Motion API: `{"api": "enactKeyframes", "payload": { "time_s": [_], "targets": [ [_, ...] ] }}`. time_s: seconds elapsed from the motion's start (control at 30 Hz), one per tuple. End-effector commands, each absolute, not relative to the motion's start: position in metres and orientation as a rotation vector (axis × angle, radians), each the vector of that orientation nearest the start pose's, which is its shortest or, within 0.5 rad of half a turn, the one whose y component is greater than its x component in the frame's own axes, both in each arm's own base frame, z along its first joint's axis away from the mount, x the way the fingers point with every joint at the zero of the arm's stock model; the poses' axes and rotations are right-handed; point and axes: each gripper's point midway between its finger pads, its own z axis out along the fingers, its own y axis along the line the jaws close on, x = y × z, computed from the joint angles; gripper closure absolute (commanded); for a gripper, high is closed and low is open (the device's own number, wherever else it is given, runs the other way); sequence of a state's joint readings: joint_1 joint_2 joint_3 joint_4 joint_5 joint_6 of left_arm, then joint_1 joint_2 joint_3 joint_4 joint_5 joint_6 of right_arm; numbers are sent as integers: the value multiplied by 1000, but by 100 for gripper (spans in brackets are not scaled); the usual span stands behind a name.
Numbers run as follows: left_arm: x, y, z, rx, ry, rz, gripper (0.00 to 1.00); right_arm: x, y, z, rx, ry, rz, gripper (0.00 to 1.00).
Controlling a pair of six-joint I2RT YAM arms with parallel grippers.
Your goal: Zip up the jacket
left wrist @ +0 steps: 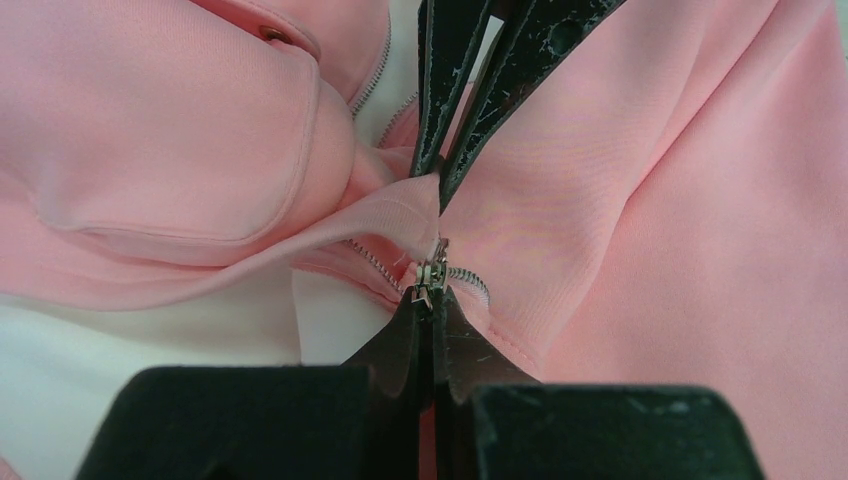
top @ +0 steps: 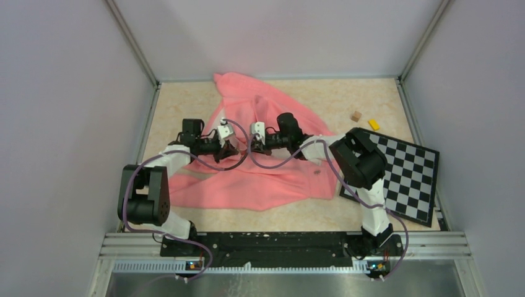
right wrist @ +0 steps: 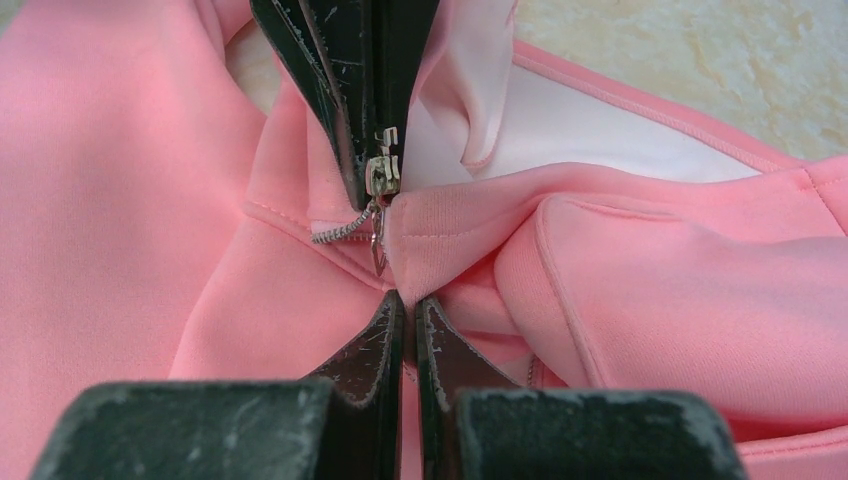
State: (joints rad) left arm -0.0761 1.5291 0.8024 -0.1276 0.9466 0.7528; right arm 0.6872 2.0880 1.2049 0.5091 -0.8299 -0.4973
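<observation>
The salmon-pink jacket (top: 260,179) lies spread in the middle of the table, its front open and the pale lining (right wrist: 600,125) showing. My left gripper (left wrist: 432,292) is shut on the metal zipper slider (left wrist: 432,272) at the bottom of the front opening. My right gripper (right wrist: 408,297) is shut on a fold of the jacket's hem (right wrist: 440,235) right beside the slider (right wrist: 381,175). The two grippers meet tip to tip over the jacket, the left (top: 232,148) and the right (top: 251,146). Zipper teeth (left wrist: 375,262) run off from the slider.
A black-and-white checkerboard (top: 405,173) lies at the right, partly under the right arm. A small brown cube (top: 356,116) and a yellow block (top: 374,124) sit at the back right. Grey walls close in the table on three sides.
</observation>
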Motion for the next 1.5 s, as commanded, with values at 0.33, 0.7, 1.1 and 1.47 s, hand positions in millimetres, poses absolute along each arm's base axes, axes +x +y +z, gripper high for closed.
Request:
{"api": "enactKeyframes", "payload": {
  "time_s": [0.33, 0.7, 1.1, 1.47],
  "targets": [
    [332, -154, 101, 1202, 1689, -763, 100, 346, 423, 129, -1380, 1096, 910, 100],
    [331, -156, 101, 1202, 1684, -776, 100, 341, 438, 125, -1420, 1087, 903, 100],
    [331, -156, 101, 1203, 1684, -779, 100, 339, 443, 119, -1452, 1099, 903, 100],
    [331, -157, 101, 1206, 1683, -783, 100, 337, 446, 123, -1447, 1084, 903, 100]
  ]
}}
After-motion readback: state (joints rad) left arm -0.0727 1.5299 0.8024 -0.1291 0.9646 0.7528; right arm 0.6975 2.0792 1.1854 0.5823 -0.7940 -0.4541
